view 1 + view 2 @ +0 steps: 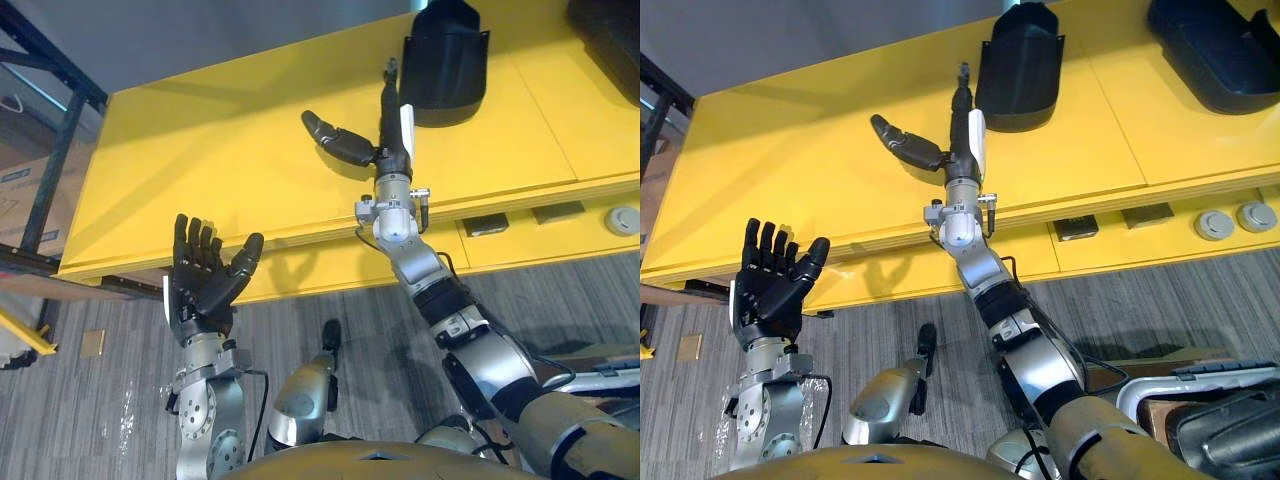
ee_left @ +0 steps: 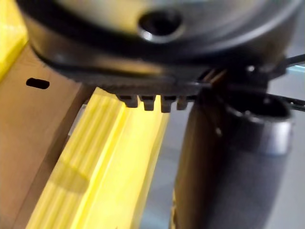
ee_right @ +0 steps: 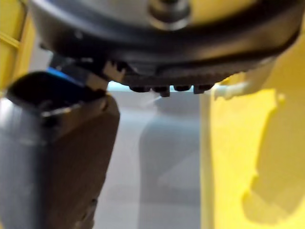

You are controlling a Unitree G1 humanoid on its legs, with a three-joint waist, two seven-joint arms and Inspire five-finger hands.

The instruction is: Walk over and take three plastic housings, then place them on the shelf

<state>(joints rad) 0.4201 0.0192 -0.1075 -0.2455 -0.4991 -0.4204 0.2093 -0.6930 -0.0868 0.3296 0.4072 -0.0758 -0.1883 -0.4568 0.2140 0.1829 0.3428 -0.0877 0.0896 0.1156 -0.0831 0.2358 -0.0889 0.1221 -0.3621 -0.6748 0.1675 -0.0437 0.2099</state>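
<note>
Yellow board makes up the table (image 1: 250, 170), and on its far side a black plastic housing (image 1: 445, 62) stands with its rounded shell facing the robot. A second housing (image 1: 1215, 45) of the same dark plastic lies further toward the robot's right, well apart from the first. The right hand (image 1: 392, 150) is stretched out low over the table, its fingers straight and pointing past the left flank of the first housing and its thumb splayed wide toward the robot's left. The fingertips (image 1: 390, 72) are just beside the shell, though contact cannot be made out. That spread looks like the readying of a grasp: the hand is open wide enough to take the housing's side between thumb and fingers, but it holds nothing. The left hand (image 1: 205, 275) is raised in front of the table's near edge, palm up toward the head camera, fingers upright and apart, also empty. It is probably kept there clear of the reaching arm and ready to support or receive a part. Below the top, a lower yellow ledge (image 1: 1160, 245) carries two small round grey pieces (image 1: 1215, 223) and a couple of flat dark ones (image 1: 1075, 228), which do not belong to the task. A dark metal frame (image 1: 50, 150) stands off the table's left end and may be the shelf. A similar dark part already lies in the bin beside the robot, so this need not be the first pickup.
</note>
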